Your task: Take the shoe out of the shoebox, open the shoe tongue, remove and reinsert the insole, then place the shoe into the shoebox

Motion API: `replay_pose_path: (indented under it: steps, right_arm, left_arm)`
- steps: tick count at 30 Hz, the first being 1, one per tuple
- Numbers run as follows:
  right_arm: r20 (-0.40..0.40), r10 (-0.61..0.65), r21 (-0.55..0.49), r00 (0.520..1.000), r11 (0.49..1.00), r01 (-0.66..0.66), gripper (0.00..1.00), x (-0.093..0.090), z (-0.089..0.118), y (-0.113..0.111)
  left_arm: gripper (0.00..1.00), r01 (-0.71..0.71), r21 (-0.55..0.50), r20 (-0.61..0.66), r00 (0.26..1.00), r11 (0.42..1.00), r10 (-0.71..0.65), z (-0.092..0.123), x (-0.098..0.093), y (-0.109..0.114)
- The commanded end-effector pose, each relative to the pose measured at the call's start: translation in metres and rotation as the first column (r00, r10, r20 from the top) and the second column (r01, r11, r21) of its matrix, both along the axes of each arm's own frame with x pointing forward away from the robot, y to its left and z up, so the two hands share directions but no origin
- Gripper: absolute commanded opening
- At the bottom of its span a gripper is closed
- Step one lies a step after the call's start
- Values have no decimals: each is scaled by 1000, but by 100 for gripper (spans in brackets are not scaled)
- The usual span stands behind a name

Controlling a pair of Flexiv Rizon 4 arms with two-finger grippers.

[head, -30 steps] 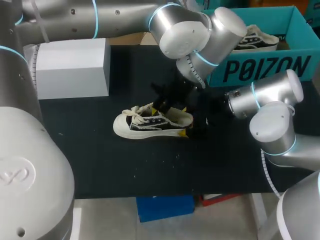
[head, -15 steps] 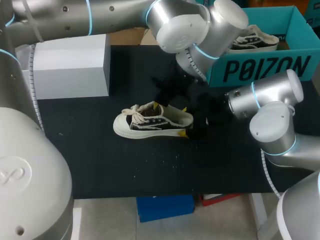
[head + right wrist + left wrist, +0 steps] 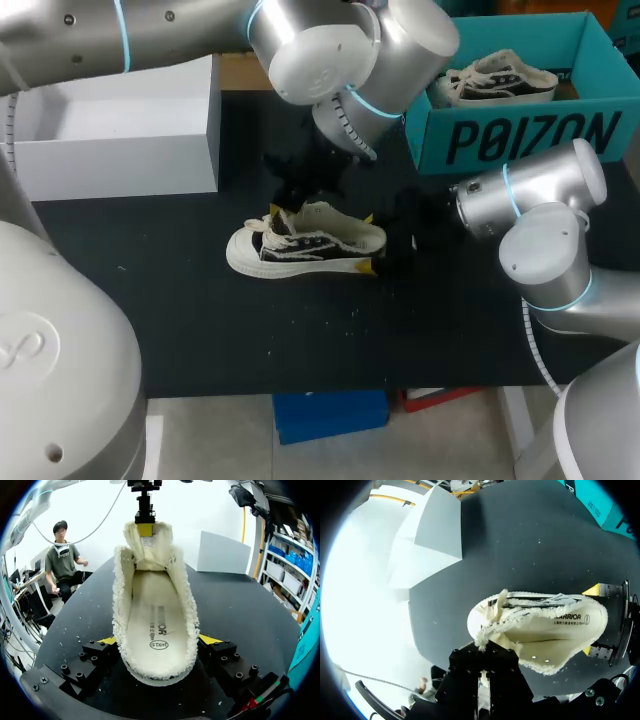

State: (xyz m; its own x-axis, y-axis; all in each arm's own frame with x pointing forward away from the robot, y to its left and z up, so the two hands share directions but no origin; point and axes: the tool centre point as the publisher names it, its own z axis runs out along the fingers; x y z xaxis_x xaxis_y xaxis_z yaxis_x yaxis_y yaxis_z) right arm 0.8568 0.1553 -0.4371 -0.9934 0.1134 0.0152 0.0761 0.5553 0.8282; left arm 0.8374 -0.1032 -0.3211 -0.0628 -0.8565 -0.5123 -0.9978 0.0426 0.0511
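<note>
**Held at both ends**

Your left hand [image 3: 284, 203] pinches the tongue [image 3: 145, 547] of the cream-and-black frayed canvas shoe [image 3: 310, 245], lifting it. Your right hand [image 3: 160, 641] clamps the heel from both sides. The shoe stands on its sole on the black table [image 3: 300, 340], long axis left to right, toe toward your left. A white box [image 3: 140, 130] sits well behind it. The teal cardboard shoebox [image 3: 530, 135], holding a second shoe [image 3: 495, 82], stands behind your right hand.

A cream-and-black shoe [image 3: 305, 243] stands upright mid-table, toe toward the left edge, tongue [image 3: 145, 542] lifted, insole [image 3: 157, 625] inside; the open teal shoebox [image 3: 530, 135] sits at the far right corner.
</note>
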Motion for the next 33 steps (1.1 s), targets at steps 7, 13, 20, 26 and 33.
replay_pose_path:
  steps: [7,13,20,26,33]
  right_arm:
    - [-1,-2,-1,1000,1000,2,0,1,-3,2]
    - [-1,-2,-1,1000,1000,2,0,1,-3,2]
    - [-1,-2,-1,1000,1000,2,0,1,-3,2]
    - [-1,-2,-1,1000,1000,2,0,1,-3,2]
    - [-1,-2,-1,1000,1000,2,0,1,-3,2]
  left_arm:
    - [100,-59,-42,12,998,997,60,-4,-7,28]
    - [100,-78,-50,24,997,996,79,-3,-7,40]
    - [100,-106,-67,26,994,992,108,-9,-9,54]
    - [100,-136,-91,20,990,986,139,-18,-10,69]
    - [100,-159,-117,1,987,980,160,-32,-11,83]
